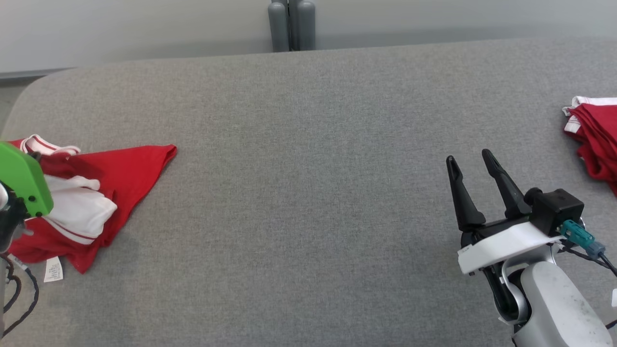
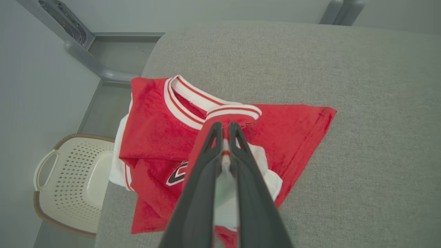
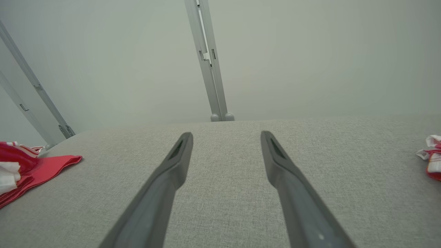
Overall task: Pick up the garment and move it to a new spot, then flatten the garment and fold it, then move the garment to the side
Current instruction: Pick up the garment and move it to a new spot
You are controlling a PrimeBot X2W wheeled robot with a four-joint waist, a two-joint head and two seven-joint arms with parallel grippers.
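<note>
Garment [image 2: 155,131] pinched, seemingly at a cuff, by L fingers [image 2: 206,162]; R fingers [image 3: 174,165] spread apart, empty.

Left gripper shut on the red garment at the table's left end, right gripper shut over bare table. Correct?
One error: the right gripper is open, jaws spread over the table, per the right wrist view. The left gripper is indeed shut on the red garment.

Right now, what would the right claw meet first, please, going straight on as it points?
The right claw has a free way over the grey table; beyond, perhaps the post, depth unclear.
</note>
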